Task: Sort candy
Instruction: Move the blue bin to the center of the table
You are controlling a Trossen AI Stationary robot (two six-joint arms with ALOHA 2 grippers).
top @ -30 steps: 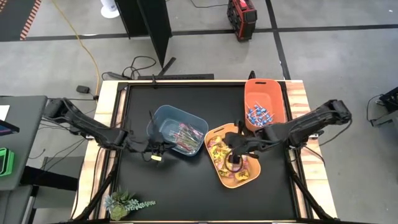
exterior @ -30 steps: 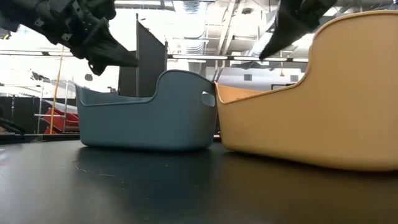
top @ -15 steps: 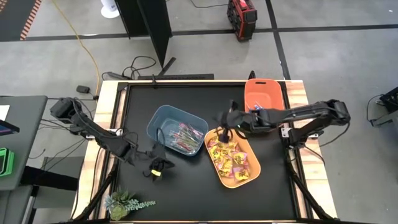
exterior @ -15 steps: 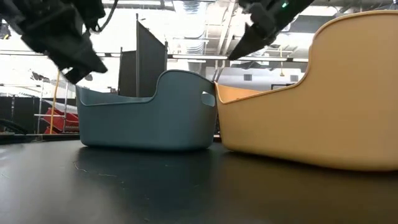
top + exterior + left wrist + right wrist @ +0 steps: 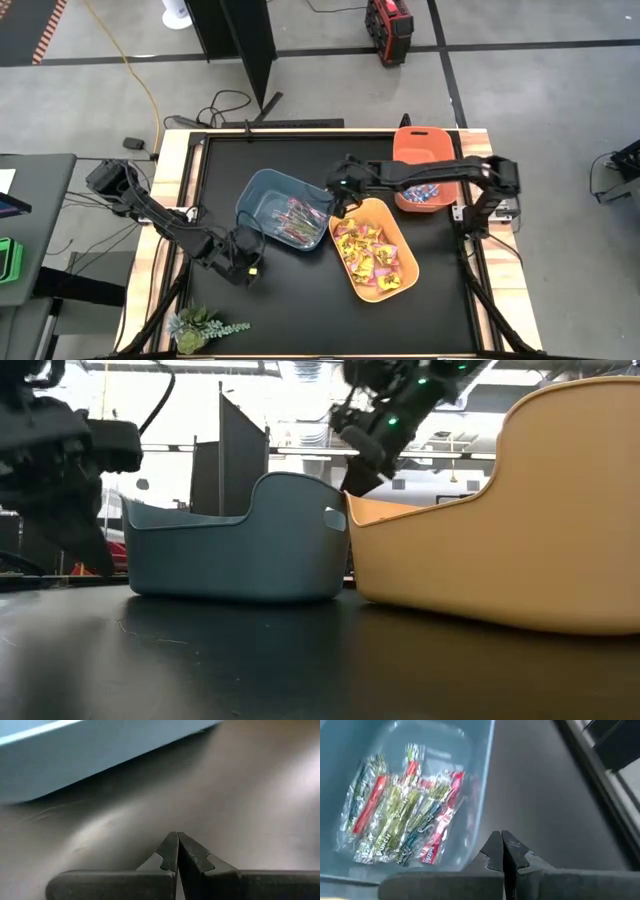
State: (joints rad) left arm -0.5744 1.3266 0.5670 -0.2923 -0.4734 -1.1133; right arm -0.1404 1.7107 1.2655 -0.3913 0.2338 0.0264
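The right end effector point(image 5: 338, 205) left the yellow bin point(image 5: 400, 287) for the blue bin's point(image 5: 258, 186) rim.

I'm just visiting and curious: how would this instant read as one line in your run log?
left hand: shut, empty, low beside blue-grey bin | right hand: shut, empty, over that bin's edge | candy sticks: in bin

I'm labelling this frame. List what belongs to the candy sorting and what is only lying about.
Job:
candy sticks in blue-grey bin
yellow packets in yellow bin
blue lollipops in orange bin
left gripper, right gripper, both shut

Lying about:
plant sprig
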